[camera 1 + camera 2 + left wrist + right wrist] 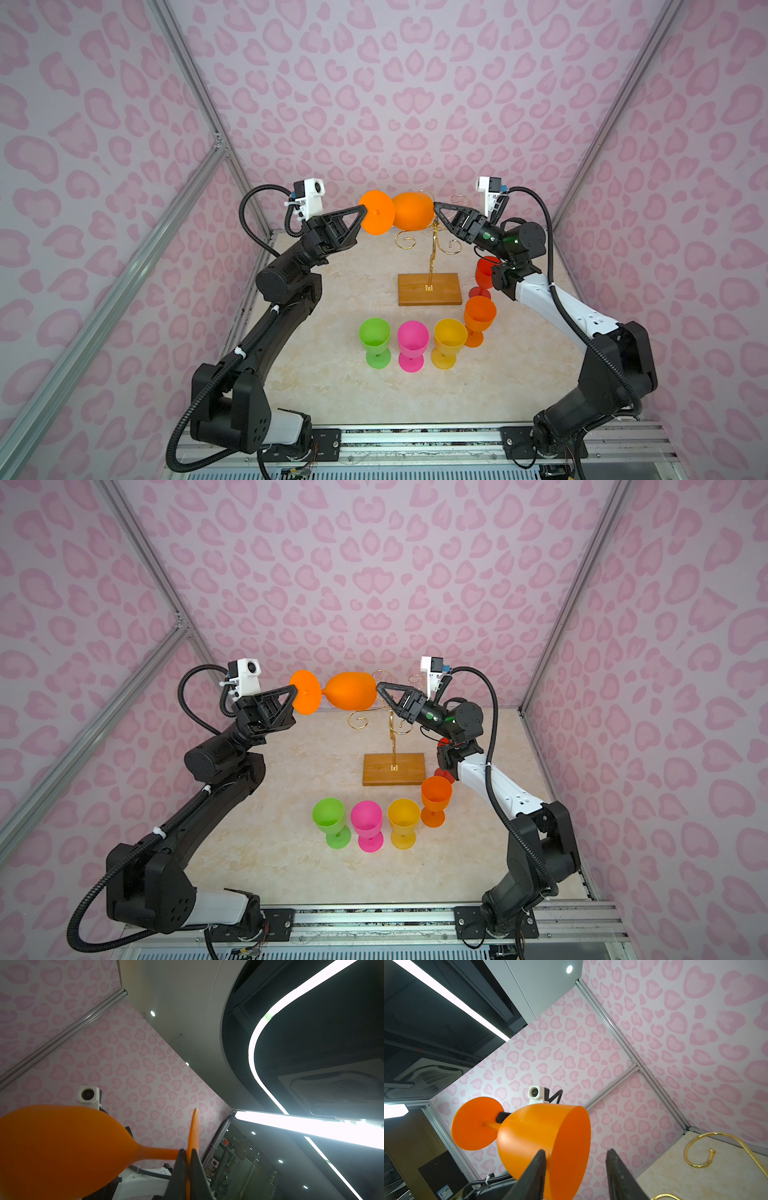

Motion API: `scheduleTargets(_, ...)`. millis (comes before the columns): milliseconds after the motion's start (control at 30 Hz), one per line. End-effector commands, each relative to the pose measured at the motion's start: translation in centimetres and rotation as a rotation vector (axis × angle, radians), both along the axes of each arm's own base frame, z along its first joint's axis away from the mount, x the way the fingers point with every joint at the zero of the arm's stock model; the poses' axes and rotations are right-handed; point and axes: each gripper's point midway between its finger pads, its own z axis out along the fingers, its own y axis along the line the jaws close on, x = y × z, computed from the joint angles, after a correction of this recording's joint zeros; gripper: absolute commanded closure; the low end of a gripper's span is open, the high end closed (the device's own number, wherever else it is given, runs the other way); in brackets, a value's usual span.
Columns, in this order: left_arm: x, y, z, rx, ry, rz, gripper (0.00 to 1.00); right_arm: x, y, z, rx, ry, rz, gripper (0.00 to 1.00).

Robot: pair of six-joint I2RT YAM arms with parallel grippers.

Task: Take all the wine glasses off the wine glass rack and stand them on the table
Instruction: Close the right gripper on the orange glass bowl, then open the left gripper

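Observation:
An orange wine glass (411,212) (351,690) lies on its side in the air, level with the top curls of the gold wire wine glass rack (432,249) (392,737) and left of its post. My left gripper (365,211) (188,1153) is shut on the edge of the glass's round foot. The bowl (533,1132) opens toward my right gripper (435,206) (576,1150), which stands open at the rim. One of its fingers (537,1167) lies against the bowl's outer wall and the other is clear of it. A gold curl (695,1147) of the rack shows nearby.
The rack's wooden base (429,289) stands mid-table. In front of it stand a green cup (375,338), a pink cup (412,343), a yellow cup (449,338) and an orange cup (478,316). A red cup (485,270) is partly behind my right arm.

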Motion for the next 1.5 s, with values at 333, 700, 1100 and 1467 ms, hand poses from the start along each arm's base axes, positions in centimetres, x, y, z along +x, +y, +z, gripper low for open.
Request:
scheduleTargets(333, 0.2, 0.1, 0.6, -0.031, -0.025, -0.011, 0.97, -2.8, 0.3, 2.1, 0.098, -0.064, 0.145, 0.57)
scheduleTargets(700, 0.9, 0.2, 0.9, -0.05, 0.004, -0.024, 0.97, -4.8, -0.3, 3.0, 0.161, -0.109, 0.233, 0.78)
scheduleTargets(1100, 1.1, 0.3, 1.0, -0.064, 0.026, -0.034, 0.83, -5.5, -0.6, 3.8, 0.188, -0.133, 0.258, 0.97)
scheduleTargets(1467, 0.2, 0.5, 0.9, -0.058, 0.008, -0.024, 0.56, -5.4, -1.9, 5.0, 0.217, -0.154, 0.224, 1.0)
